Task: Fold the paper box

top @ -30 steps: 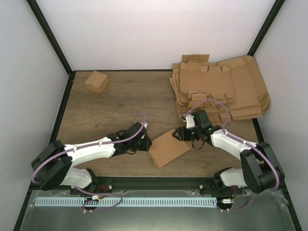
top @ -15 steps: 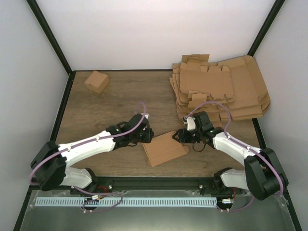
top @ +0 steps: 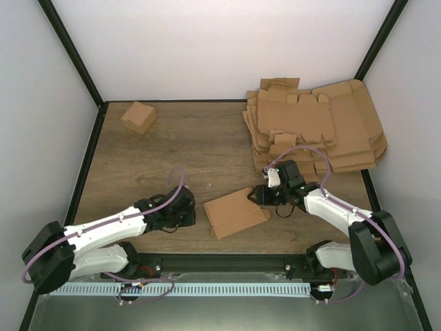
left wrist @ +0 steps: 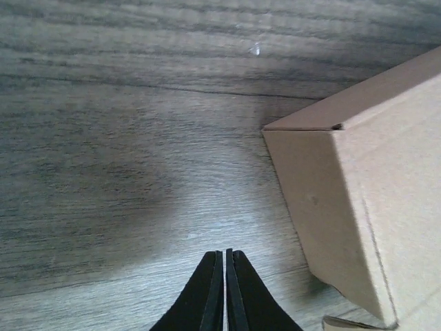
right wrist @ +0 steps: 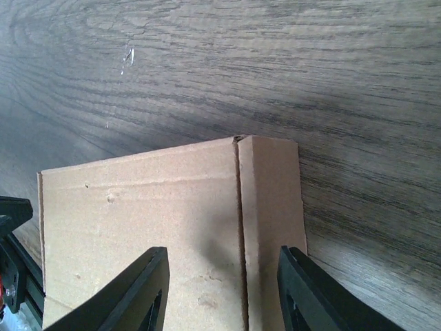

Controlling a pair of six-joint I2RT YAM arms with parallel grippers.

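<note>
Under spread right fingers [right wrist: 145, 293]: paper box [top: 234, 212]; closed left fingers [left wrist: 215, 293] beside.

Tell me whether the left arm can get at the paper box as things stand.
Probably yes: the left gripper sits just beside the paper box with only table between, and the right gripper is over its opposite edge. The shut jaws must open first.

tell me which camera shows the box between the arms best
Top external: the whole paper box shows, every edge in frame. Left wrist catches only one corner and side; right wrist most of the box.
</note>
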